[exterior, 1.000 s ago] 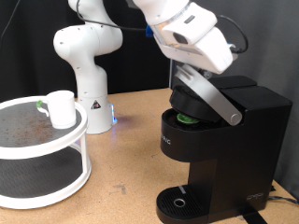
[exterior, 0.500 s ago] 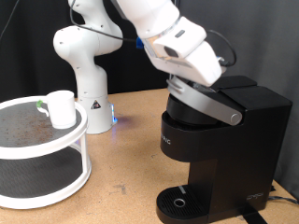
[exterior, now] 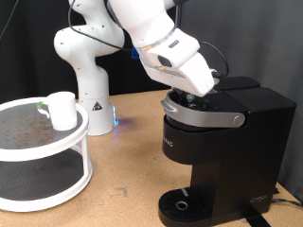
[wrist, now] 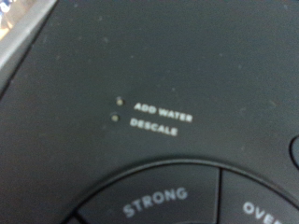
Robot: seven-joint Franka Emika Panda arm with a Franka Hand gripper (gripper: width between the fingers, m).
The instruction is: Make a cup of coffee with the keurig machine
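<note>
One step looks finished, as we judge it: the grey lid handle [exterior: 204, 118] of the coffee machine [exterior: 227, 151] lies down flat across the top of its front, so the brew head reads as shut. No pod shows anywhere in either picture. The round drip tray [exterior: 180, 204] at the machine's foot, toward 6 o'clock in the exterior view, has nothing standing on it.

So the cup's part of the job is not yet done. The white cup [exterior: 62, 110] sits well apart from the machine, on the upper shelf of a round white two-level stand [exterior: 66, 151] at 9 o'clock in the exterior view. We see no coffee and no sign of brewing.

As for the arm, we see the white robot arm [exterior: 161, 38] reaching down from 12 o'clock, bent over the machine. Its gripper [exterior: 192, 92] is pressed low against the machine's top, just above the lowered handle. The fingers are hidden behind the hand's white shell, so we cannot tell whether they are parted or closed, and nothing shows between them.

The wrist view is filled by the machine's black top panel [wrist: 149, 75], very near and slightly blurred. We read "ADD WATER" and "DESCALE" beside two small unlit dots, and below them a curved "STRONG" button [wrist: 149, 200].
</note>
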